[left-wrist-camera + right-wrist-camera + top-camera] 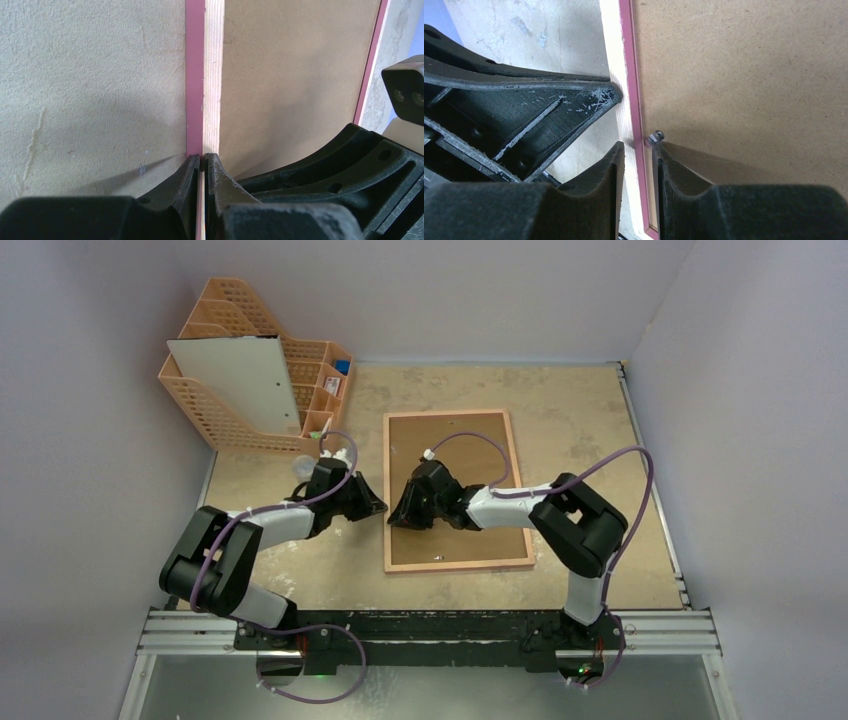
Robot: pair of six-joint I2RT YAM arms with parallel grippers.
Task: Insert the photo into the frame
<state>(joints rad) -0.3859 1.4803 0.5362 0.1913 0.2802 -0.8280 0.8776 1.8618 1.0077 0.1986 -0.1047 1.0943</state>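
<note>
The frame (460, 566) lies back up on the table, with the brown backing board (470, 455) set inside it. The photo is hidden; no print shows. My left gripper (378, 508) is at the frame's left edge. In the left wrist view it (203, 157) is shut on the pale wood and pink rail (212, 75). My right gripper (395, 520) is over the same left edge from the inner side. In the right wrist view it (639, 147) is narrowly open across the rail (626, 50), its right fingertip against a small metal tab (655, 136) on the backing board (749, 75).
An orange mesh file rack (205, 415) stands at the back left, with a white sheet (240, 380) leaning in it and small items in its side boxes. Pale walls close in on the left, back and right. The two grippers nearly touch each other.
</note>
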